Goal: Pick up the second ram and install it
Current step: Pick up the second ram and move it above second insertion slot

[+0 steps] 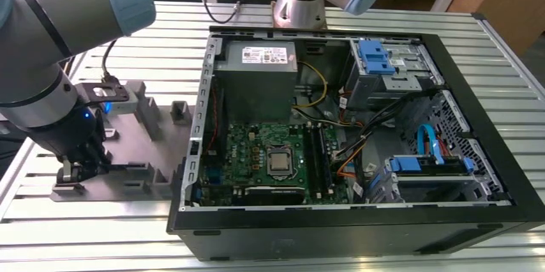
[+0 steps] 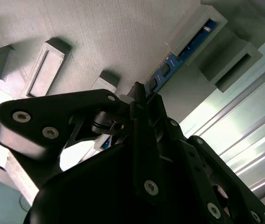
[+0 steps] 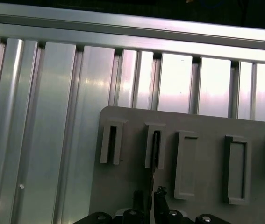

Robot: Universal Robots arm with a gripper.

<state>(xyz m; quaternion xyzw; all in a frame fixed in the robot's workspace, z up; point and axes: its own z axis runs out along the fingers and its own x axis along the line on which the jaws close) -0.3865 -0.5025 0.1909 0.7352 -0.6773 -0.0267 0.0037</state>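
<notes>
Blue-green, light, stiff but fragile, the second ram (image 2: 190, 45) stands in the grey tray (image 1: 136, 151) at the exterior view's lower left, the gripper (image 3: 149, 194) jaws part open around its long edge.

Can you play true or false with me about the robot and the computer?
The blue memory stick stands in the grey tray. True.
The computer case is closed up. False: it is open, and the green board shows inside.
The gripper is inside the computer. False: it is down at the tray, outside the case.
The tray lies on a ribbed metal table. True.
</notes>
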